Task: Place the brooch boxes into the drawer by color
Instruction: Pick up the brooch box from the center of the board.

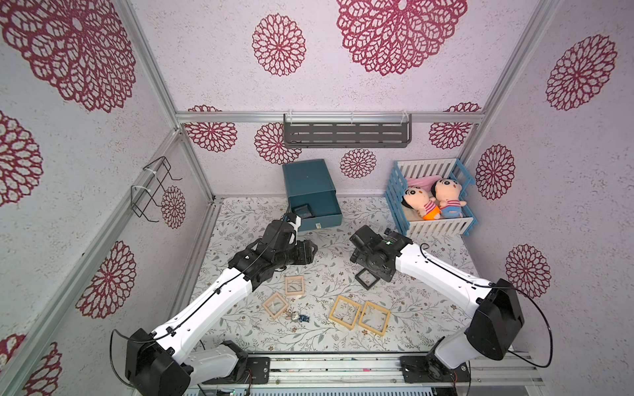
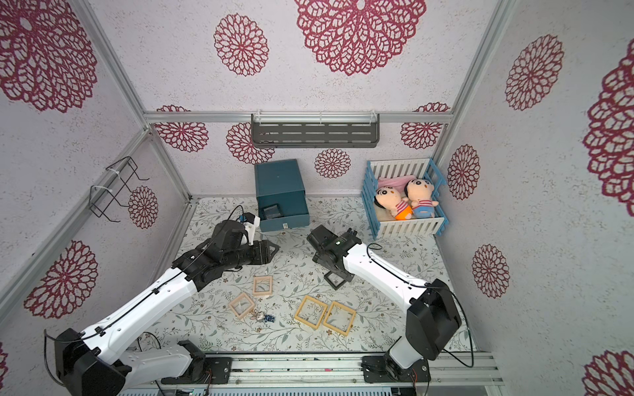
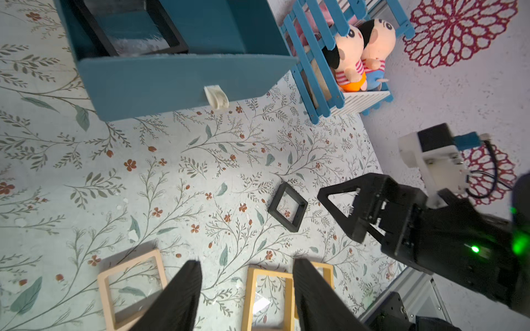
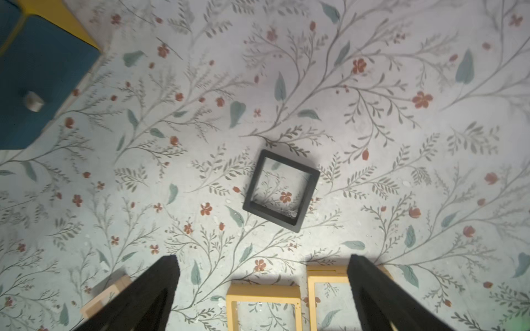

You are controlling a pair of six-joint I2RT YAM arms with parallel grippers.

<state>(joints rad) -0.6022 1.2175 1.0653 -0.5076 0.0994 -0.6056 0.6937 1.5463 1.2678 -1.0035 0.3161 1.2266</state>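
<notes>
At back centre, drawer pulled open w/ 1 black brooch box inside; crib holds 2 plush dolls. On floral mat: 2nd black box under right gripper, wide open, empty; pink boxes, yellow boxes nearer front. Left gripper half open, empty.

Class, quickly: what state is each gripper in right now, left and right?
Left gripper: open, holding nothing.
Right gripper: open, holding nothing; the black brooch box lies free, not gripped.
</notes>
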